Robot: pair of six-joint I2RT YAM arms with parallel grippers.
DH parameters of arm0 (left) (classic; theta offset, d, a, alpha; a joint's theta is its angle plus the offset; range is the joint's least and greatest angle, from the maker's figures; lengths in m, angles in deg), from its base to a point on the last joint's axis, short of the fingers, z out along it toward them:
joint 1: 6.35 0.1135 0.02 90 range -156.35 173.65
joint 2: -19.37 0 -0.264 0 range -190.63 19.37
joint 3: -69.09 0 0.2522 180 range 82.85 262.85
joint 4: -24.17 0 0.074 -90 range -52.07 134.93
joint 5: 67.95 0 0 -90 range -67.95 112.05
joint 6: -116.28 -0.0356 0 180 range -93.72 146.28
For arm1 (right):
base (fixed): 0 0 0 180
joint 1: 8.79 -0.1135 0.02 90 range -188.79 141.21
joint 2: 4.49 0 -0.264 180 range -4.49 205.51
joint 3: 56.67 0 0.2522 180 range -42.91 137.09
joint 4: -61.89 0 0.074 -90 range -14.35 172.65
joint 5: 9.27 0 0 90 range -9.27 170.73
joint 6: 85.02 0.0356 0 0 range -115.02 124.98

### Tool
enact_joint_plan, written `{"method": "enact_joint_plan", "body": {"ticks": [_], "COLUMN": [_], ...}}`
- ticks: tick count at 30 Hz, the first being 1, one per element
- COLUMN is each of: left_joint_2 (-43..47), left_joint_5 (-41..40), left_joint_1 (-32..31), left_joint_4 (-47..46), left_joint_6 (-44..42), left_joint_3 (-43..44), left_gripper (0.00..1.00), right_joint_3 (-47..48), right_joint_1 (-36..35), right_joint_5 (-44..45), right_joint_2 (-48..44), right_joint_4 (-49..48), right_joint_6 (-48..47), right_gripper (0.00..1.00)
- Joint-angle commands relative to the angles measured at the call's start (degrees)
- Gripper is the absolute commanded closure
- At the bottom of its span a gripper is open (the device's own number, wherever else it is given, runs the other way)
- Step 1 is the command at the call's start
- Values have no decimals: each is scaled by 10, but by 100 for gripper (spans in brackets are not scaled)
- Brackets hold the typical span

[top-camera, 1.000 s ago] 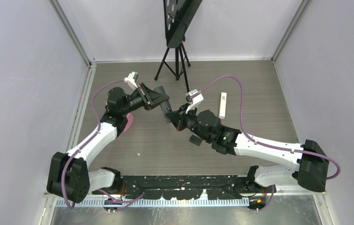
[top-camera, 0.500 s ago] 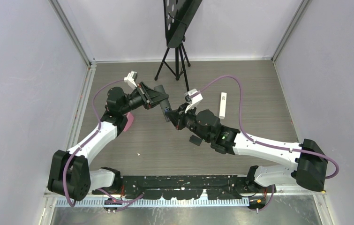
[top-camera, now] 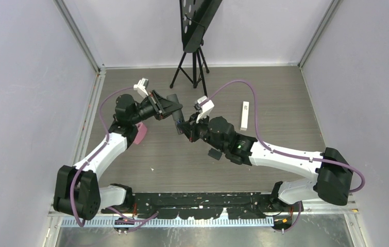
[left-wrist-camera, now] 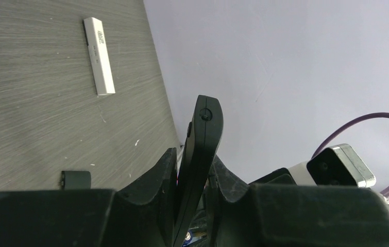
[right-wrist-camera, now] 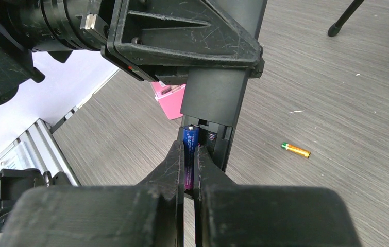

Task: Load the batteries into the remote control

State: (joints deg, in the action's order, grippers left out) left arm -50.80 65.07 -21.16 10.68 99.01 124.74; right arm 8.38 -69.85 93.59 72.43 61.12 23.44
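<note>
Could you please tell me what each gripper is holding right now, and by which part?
Left gripper: the remote, clamped across its body, beside the open compartment. Right gripper: the purple battery, pinched by its lower half.

Arms angled inward, left end effector [top-camera: 170, 109] beside right end effector [top-camera: 183, 126] — both clamped.

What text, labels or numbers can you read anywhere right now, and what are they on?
Nothing is legible.
Dark print near one end of the white bar on the table: too blurred to read.
Label on the purple battery: too small to read.
The orange-yellow battery: no legible print.
The black remote: no text showing.
</note>
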Motion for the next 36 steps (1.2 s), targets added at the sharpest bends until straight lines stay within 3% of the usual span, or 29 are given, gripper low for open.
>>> {"method": "enact_joint_plan", "body": {"ticks": [1,5,13,22,36], "left_joint_2": [51,60,63,62,69], "left_joint_5": [1,-24,-54,-68,-61], "left_joint_1": [-5,2,18,23,25], "left_joint_4": [-106,-76,-104,-156,-151], "left_joint_6": [94,107,164,275,222], "left_joint_3": [93,83,67,39,60], "left_gripper": [100,100,100,100,100], "right_joint_3": [-56,-63,-59,-81,-92], "right_joint_1": [-18,-18,-18,-19,-22], "right_joint_5": [-99,-110,-153,-95,-121], "right_joint_2": [79,72,90,99,114], "right_joint_4": [247,229,230,189,206], "right_joint_6": [6,9,-5,7,24], "right_gripper": [100,100,100,100,100]}}
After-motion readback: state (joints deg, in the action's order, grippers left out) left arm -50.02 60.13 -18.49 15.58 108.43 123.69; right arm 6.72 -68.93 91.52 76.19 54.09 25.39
